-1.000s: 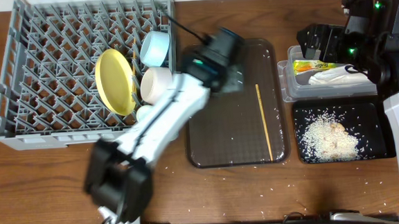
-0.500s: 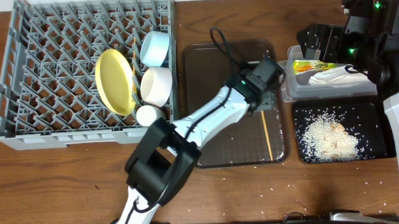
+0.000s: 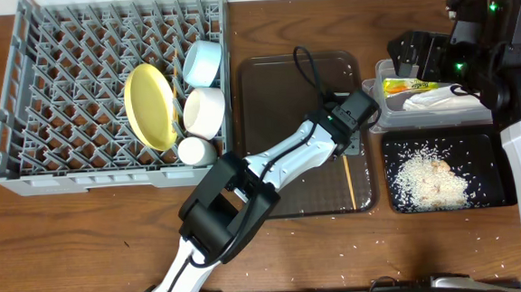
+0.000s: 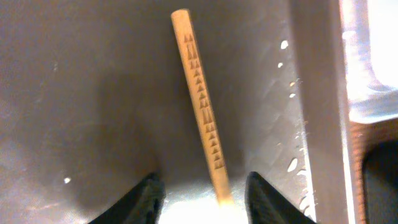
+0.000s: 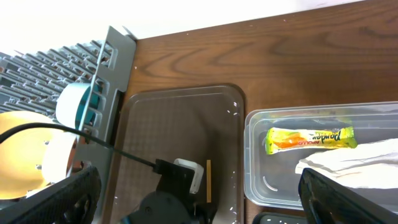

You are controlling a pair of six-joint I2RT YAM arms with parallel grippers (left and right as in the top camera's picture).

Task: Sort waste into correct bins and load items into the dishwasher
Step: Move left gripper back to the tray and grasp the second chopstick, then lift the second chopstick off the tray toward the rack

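One chopstick (image 4: 202,112) lies near the right edge of the brown tray (image 3: 276,100). The left gripper (image 4: 204,198) straddles one end, jaws partly parted and gripping nothing yet. I'd centre on the thin stick, press to the tray floor, then close fully.

The right gripper (image 5: 202,202) hangs wide apart and empty over the clear tub (image 3: 381,111), which holds the sachet (image 3: 406,86). The plate (image 3: 147,106) stands in the rack (image 3: 57,86) at the far left corner of the worktop (image 3: 85,238).

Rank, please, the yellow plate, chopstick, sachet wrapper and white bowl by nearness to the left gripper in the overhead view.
1. chopstick, beneath it, on tray
2. sachet wrapper, in clear bin
3. white bowl, in rack
4. yellow plate, beyond the bowl
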